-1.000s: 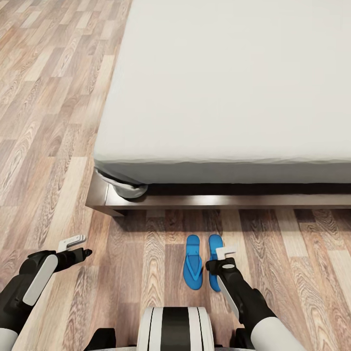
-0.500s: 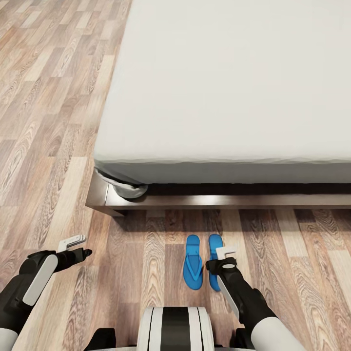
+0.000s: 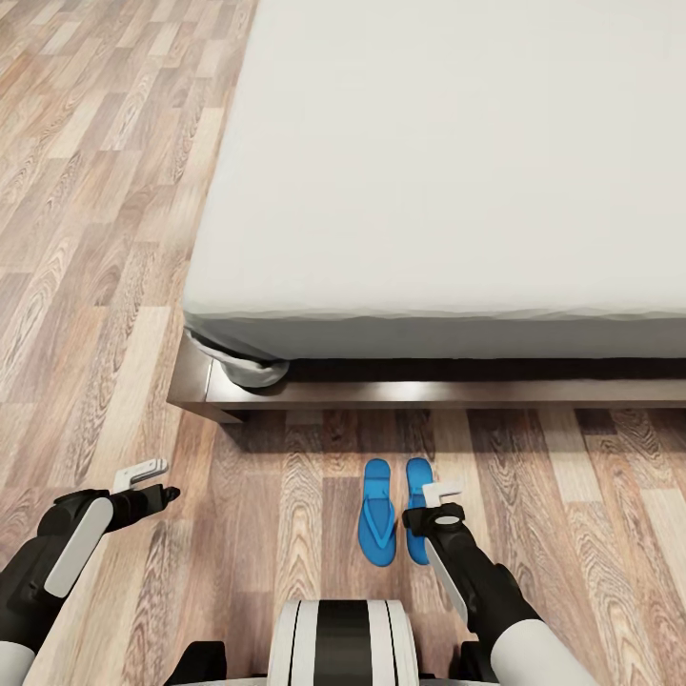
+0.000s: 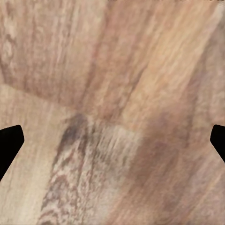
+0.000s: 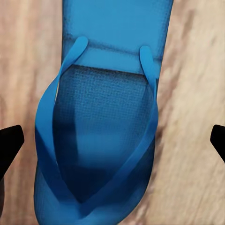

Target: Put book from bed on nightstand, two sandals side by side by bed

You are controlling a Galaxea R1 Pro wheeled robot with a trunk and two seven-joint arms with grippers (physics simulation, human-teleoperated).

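Note:
Two bright blue sandals lie side by side on the wood floor just in front of the bed [image 3: 448, 191], heels toward its dark frame [image 3: 381, 393]. The left sandal [image 3: 378, 519] lies bare. Above the right sandal [image 3: 415, 479] hovers my right gripper [image 3: 433, 505], open. In the right wrist view that sandal [image 5: 105, 117] sits between the wide-apart fingertips [image 5: 10, 140] of the gripper [image 5: 112, 145]. My left gripper [image 3: 154, 482] is open over bare floor, holding nothing; its wrist view has floor planks between the fingertips [image 4: 9, 140]. The book and the nightstand are out of view.
A bunched grey corner of bedding [image 3: 243, 367] hangs at the bed's near left corner above the frame ledge. Plank floor [image 3: 86, 238] runs along the bed's left side. My base [image 3: 343, 638] stands just behind the sandals.

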